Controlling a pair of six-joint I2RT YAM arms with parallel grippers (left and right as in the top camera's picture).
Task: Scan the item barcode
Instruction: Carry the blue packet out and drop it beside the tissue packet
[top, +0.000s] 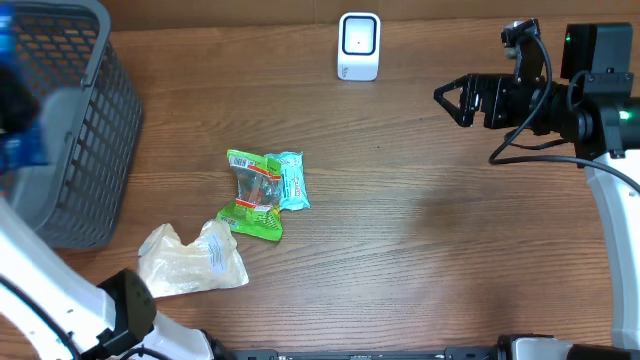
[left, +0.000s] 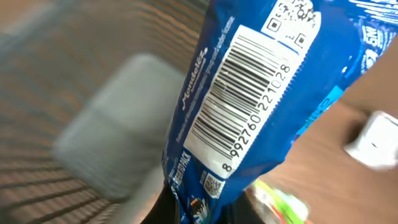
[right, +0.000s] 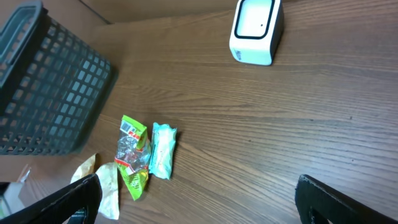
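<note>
Blue packet (top: 18, 145) is a blur at the left edge above the basket (top: 95, 120); the right gripper (top: 447, 97) gapes empty near the scanner (top: 359, 45). Left wrist: the left gripper (left: 199, 210) is clamped on the packet's lower end. The packet's length slants up to the right, its barcode (left: 249, 106) facing the camera. Right wrist: fingers (right: 339, 199) spread wide.

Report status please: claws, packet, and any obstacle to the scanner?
Left claw shut on blue packet, barcode visible, above basket. Right claw open, empty. No obstacle seen toward scanner.
</note>
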